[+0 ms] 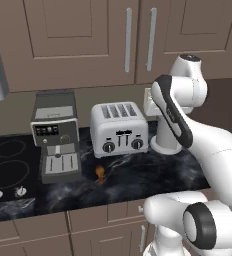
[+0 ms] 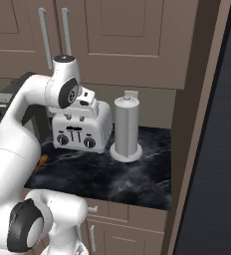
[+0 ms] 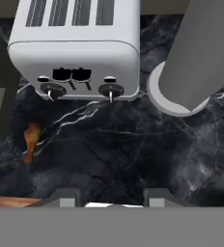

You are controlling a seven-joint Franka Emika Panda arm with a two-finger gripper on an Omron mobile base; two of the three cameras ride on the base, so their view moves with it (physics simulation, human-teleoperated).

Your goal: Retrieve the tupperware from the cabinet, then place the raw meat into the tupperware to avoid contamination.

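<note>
The brown cabinet (image 1: 83,35) hangs above the counter with both panelled doors shut, also seen in the right base view as the cabinet (image 2: 117,40). The tupperware is hidden. The raw meat (image 1: 100,173), a tiny orange-brown drumstick, lies on the dark marble counter in front of the toaster; in the hand view the raw meat (image 3: 31,141) sits at the left. My gripper (image 3: 111,198) hovers over the counter, above and in front of the toaster. Its fingertips stand apart, open, with nothing between them.
A white four-slot toaster (image 1: 119,129) stands mid-counter, a tall grey cylinder (image 2: 126,127) to its right and a coffee machine (image 1: 55,135) to its left. A black stovetop (image 1: 8,167) lies far left. A dark tall panel (image 2: 212,149) bounds the counter's right end.
</note>
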